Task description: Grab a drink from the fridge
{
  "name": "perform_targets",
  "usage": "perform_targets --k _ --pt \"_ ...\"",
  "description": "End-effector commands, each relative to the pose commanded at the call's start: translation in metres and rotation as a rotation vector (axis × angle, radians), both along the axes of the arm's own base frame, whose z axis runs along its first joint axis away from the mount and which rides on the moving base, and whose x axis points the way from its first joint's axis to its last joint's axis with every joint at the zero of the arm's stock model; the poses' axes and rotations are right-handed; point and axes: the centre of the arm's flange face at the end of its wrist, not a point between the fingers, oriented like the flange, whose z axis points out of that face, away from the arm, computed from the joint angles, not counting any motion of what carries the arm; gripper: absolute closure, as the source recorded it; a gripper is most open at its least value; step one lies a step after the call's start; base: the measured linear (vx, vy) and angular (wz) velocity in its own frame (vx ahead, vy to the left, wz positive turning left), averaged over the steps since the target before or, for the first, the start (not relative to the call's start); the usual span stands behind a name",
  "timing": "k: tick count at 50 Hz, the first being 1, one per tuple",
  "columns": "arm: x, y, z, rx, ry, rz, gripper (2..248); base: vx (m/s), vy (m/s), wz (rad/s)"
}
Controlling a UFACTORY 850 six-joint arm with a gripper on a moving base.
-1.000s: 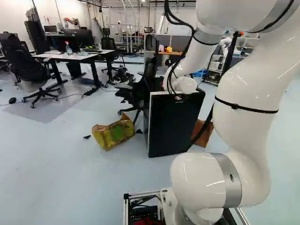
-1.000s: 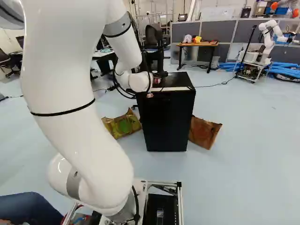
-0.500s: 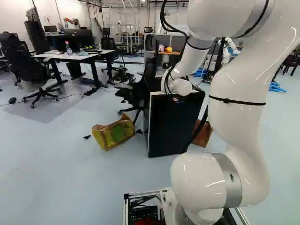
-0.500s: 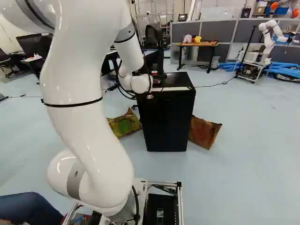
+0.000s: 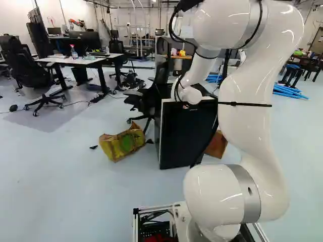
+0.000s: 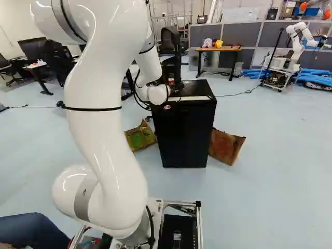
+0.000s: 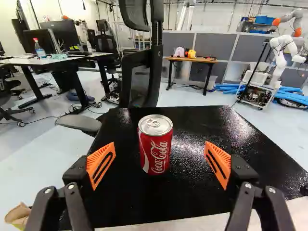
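In the wrist view my gripper (image 7: 159,166) is open, its orange-padded fingers wide apart. A red drink can (image 7: 155,147) stands upright a little ahead of the fingertips, somewhat closer to one finger, and neither finger touches it. It rests on the black top (image 7: 202,192) of the small fridge (image 6: 181,135). The can (image 6: 171,81) also shows just past the wrist in the right base view. In both base views the white wrist hides the fingers. The fridge's dark front (image 5: 182,136) faces the base.
Cardboard pieces lie on either side of the fridge, a yellow-green one (image 5: 122,143) and a brown one (image 6: 226,147). A black office chair (image 5: 151,96) stands close behind it. Desks (image 5: 75,60) stand farther back; another robot (image 6: 290,57) is at the far right.
The arm's upper links have swung left in the left base view and right in the right base view; its wrist has shifted only slightly over the fridge. The base and fridge have not moved.
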Motion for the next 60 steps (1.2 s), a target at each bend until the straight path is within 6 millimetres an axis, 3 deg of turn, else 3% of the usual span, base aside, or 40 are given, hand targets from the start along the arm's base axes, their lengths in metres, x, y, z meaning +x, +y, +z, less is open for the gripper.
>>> perform_targets --k 19,60 --pt "0.028 -0.001 -0.018 0.0 -0.003 0.004 3 0.0 0.0 0.0" --pt "0.028 -0.001 -0.018 0.135 -0.012 -0.025 7 0.0 0.0 0.0"
